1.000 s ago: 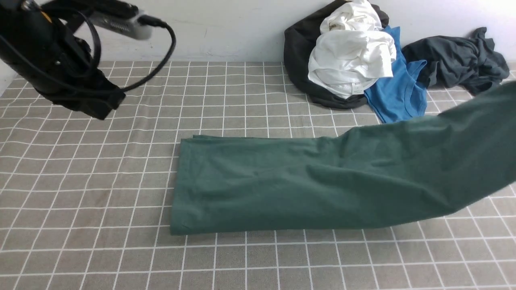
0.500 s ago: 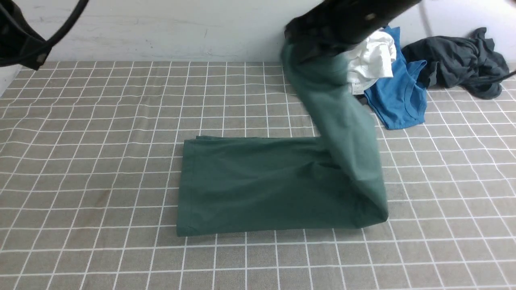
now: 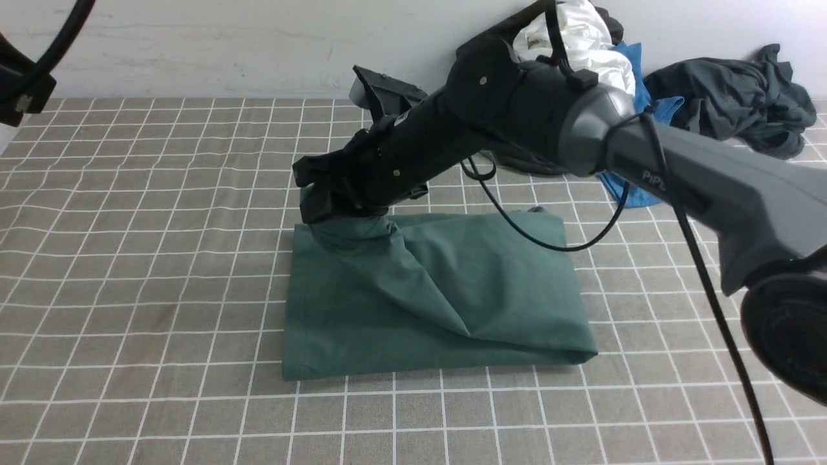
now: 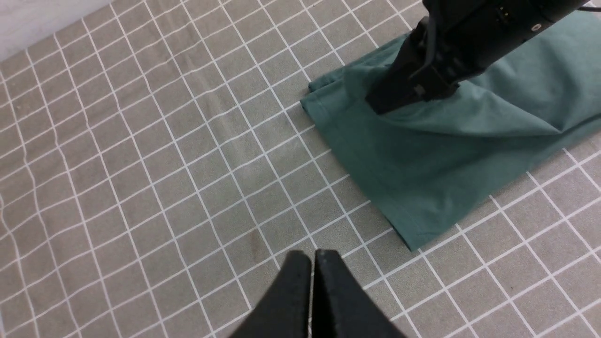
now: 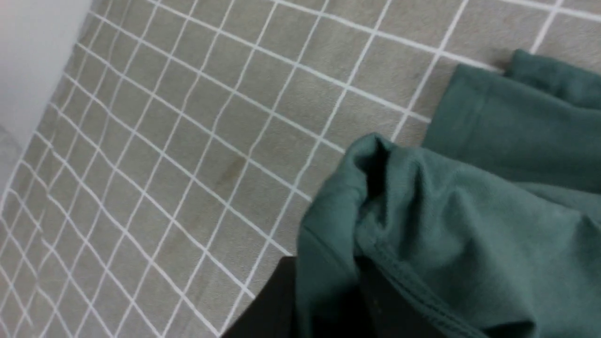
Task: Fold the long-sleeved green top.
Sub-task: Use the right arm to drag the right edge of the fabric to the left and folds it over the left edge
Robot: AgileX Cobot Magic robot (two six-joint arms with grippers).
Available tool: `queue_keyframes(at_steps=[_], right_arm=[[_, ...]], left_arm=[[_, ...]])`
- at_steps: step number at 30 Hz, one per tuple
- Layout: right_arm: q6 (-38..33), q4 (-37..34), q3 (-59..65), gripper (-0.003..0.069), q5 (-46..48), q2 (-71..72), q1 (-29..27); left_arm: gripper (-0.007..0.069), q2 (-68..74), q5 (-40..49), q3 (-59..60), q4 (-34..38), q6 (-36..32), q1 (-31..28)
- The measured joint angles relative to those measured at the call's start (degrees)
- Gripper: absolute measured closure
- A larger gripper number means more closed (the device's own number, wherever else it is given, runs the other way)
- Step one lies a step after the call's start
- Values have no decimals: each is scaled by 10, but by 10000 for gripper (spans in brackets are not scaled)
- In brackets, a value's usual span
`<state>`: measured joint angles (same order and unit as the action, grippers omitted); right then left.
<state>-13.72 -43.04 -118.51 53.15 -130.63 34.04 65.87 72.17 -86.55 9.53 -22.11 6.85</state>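
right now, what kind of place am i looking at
Most likely a robot test bench for folding laundry, not a home: a grey checked cloth laid out below a bare white wall, a heap of spare clothes at the back, and a robot arm reaching over a green top.

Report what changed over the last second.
The right claw carried the raised right end of the green long-sleeved top across to the left and down onto its other half, folding it in two; cloth is bunched at the claw, release unclear. The left arm drew back leftward, left claw shut. The top's left edge and the clothes pile by the wall stayed put.
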Motion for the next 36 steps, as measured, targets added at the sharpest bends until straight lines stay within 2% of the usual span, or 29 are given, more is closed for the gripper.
queue_keyframes(at_steps=[1, 5, 7, 9, 10, 12, 14, 15, 17, 18, 19, 20, 22, 24, 28, 36], right_arm=[[-8, -17, -6, 393, 11, 3, -2], [-14, -8, -39, 215, 72, 14, -13], [-14, 27, -66, 172, 108, 18, -19], [-13, 54, -79, 161, 132, 19, -21], [-7, 107, -94, 162, 155, 21, -22], [8, 183, -98, 191, 173, 21, -21], [21, 230, -98, 218, 178, 19, -20], [41, 279, -98, 274, 181, 11, -17], [70, 328, -98, 379, 182, -10, -14], [74, 332, -98, 398, 182, -15, -14], [80, 333, -98, 461, 182, -31, -11], [80, 330, -98, 487, 182, -39, -9], [69, 305, -98, 573, 182, -60, 2], [52, 280, -98, 629, 182, -69, 15], [29, 250, -99, 669, 181, -69, 57], [18, 252, -98, 671, 181, -64, 104]], left_arm=[[632, -1, 0, 0, -1, 0, 8], [632, -1, 1, 0, 0, 0, 23], [632, -1, 1, 0, 0, 0, 25], [632, -1, 1, 0, 0, 0, 25], [632, -1, 1, 0, 0, 0, 25], [632, -1, 1, 0, 0, 0, 25], [632, -1, 1, 0, 0, 0, 25], [632, -1, 1, 0, 0, 0, 26], [632, -1, 0, 5, 0, 0, 26], [632, -1, 0, 7, 0, 0, 26], [632, -2, 0, 17, 1, 0, 26], [632, -2, -1, 25, 1, 0, 26], [632, -2, -10, 52, 2, 0, 26], [632, -2, -23, 73, 1, 0, 26], [632, -1, -39, 102, -1, 0, 26], [632, -1, -56, 104, -3, 0, 26]])
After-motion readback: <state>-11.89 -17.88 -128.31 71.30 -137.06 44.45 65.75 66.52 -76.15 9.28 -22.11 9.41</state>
